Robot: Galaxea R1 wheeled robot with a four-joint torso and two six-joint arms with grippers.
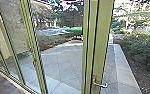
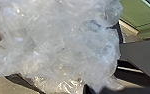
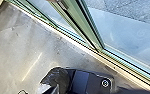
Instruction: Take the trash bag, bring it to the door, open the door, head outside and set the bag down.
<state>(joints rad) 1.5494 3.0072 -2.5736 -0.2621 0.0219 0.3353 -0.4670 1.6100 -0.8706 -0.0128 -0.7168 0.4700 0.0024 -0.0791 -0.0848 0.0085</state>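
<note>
Trash bag (image 2: 63, 42): clear, crumpled plastic, bunched up at the left jaws, close to the wrist camera. Can't tell whether left jaws are wide, narrow or clamped on it; contact point hidden. Right jaws: can't tell state either. Ahead of them: concrete floor (image 3: 23, 37), door sill (image 3: 78, 48), foot of a green frame (image 3: 87, 27). Head view: door handle (image 1: 99, 85) on green door frame (image 1: 101, 37), out ahead of both jaws; paving (image 1: 63, 62) beyond.
</note>
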